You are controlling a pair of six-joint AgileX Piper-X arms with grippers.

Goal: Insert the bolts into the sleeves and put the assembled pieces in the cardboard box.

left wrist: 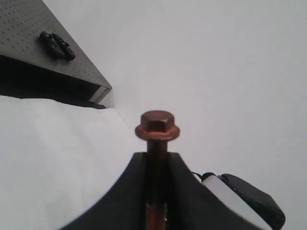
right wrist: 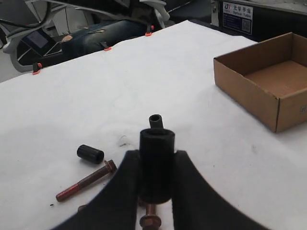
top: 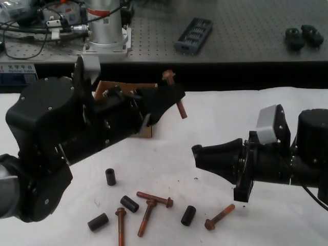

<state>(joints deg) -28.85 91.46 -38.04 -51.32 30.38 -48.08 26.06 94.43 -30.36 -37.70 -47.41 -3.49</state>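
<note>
My left gripper point(top: 173, 97) is raised over the white cloth and shut on a copper bolt point(top: 176, 98), whose hex head point(left wrist: 157, 125) sticks out past the fingers. My right gripper point(top: 198, 151) points toward it from the right, shut on a black sleeve point(right wrist: 157, 165). The cardboard box point(top: 119, 90) stands behind the left arm, partly hidden, and its open inside point(right wrist: 271, 76) looks bare. Several loose bolts point(top: 154, 199) and black sleeves point(top: 110, 177) lie on the cloth near the front, below both grippers.
A perforated bench at the back carries a metal column point(top: 105, 23), a ridged black block point(top: 193, 33) and two black knobs point(top: 304, 36). Cables lie at the back left. Bare white cloth point(top: 220, 113) stretches between box and right arm.
</note>
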